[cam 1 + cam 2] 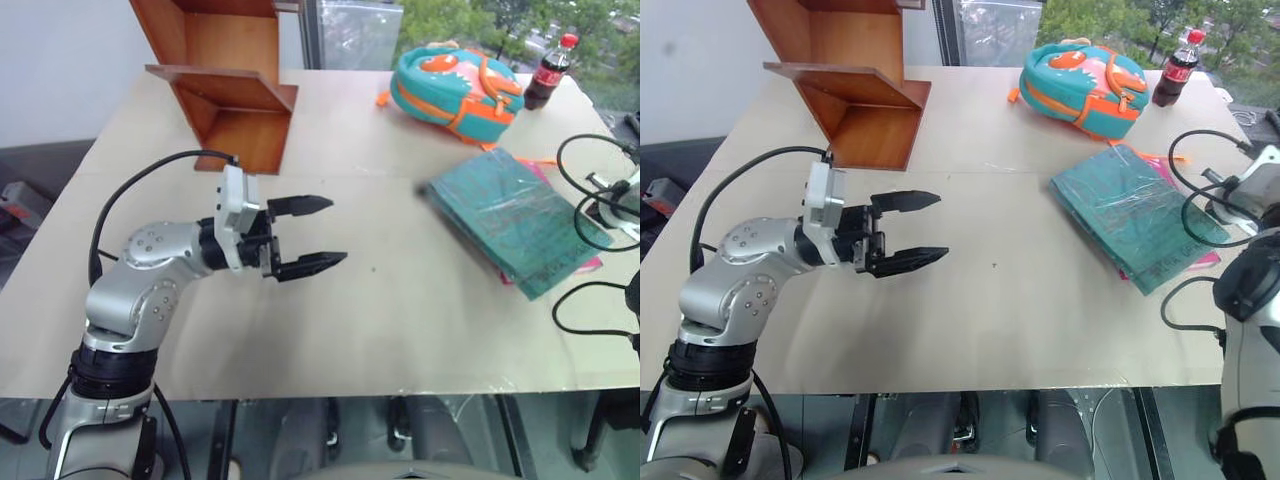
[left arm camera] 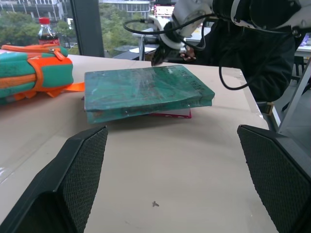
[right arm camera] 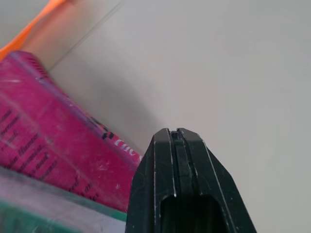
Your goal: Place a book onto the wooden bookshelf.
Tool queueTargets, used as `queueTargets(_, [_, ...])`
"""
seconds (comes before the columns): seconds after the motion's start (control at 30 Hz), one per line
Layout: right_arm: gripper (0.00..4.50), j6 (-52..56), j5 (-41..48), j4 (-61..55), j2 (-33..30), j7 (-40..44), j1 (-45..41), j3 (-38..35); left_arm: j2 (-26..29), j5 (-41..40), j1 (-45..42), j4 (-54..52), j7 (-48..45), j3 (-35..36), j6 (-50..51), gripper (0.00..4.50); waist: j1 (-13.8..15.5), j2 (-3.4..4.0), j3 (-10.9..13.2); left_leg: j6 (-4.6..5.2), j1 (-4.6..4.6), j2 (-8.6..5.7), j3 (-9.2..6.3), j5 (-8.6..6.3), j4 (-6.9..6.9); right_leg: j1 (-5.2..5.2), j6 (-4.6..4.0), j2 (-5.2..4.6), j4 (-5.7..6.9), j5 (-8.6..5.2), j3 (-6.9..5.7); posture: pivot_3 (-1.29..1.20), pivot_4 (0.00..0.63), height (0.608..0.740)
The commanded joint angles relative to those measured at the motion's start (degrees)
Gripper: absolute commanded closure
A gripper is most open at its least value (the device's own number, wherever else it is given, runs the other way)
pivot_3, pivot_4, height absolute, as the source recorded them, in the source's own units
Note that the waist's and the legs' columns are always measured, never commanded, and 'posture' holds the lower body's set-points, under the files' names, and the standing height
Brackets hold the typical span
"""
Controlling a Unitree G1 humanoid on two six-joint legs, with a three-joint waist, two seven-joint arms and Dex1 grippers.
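Note:
The teal-green book (image 1: 515, 220) lies flat at the right of the table, on top of a magenta-pink book (image 3: 43, 145). The wooden bookshelf (image 1: 235, 90) stands at the far left of the table. My left gripper (image 1: 325, 235) hangs open over the middle of the table, pointing right toward the books, with nothing between its fingers (image 2: 73, 184). My right gripper (image 3: 176, 133) is shut on nothing. Its tip hovers just above the table beside the pink book's edge, on the books' right side.
A teal and orange backpack (image 1: 455, 85) lies at the back of the table, with a cola bottle (image 1: 550, 72) to its right. Black cables (image 1: 590, 170) loop along the table's right edge. Bare tabletop (image 1: 380, 320) lies between my left gripper and the books.

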Motion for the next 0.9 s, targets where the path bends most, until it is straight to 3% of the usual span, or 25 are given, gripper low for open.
queueTargets(0.03, [4.43, -1.8, 2.5, 4.1, -1.4, -1.9, -2.6, -2.8, 0.0, -1.5, 0.3, -2.9, 1.1, 1.6, 0.2, 0.00, -0.6, 0.00, 0.0, 0.00, 0.01, 0.00, 0.01, 0.00, 0.00, 0.00, 0.00, 0.00, 0.00, 0.00, 0.01, 0.00, 0.150, 0.740])
queueTargets(0.33, [4.43, 1.8, 5.2, 6.1, 2.3, -0.1, -2.3, -3.2, 0.7, -2.4, 1.6, -4.1, 2.4, 2.5, 0.5, 0.00, -1.5, -0.01, 0.0, -0.03, 0.21, 0.08, 0.11, 0.02, -0.08, 0.04, -0.01, 0.06, 0.03, 0.01, 0.15, 0.00, 0.150, 0.740])
queueTargets(0.9, [4.43, 4.1, 10.6, 4.3, 9.4, -5.5, -3.6, -6.9, -0.1, -2.1, 2.6, -3.9, 3.0, 2.0, -0.2, 0.00, -2.7, -0.13, -0.1, -0.13, 0.50, 0.25, 0.43, 0.08, -0.16, 0.05, -0.03, 0.23, 0.14, 0.02, 0.53, 0.00, 0.150, 0.740])
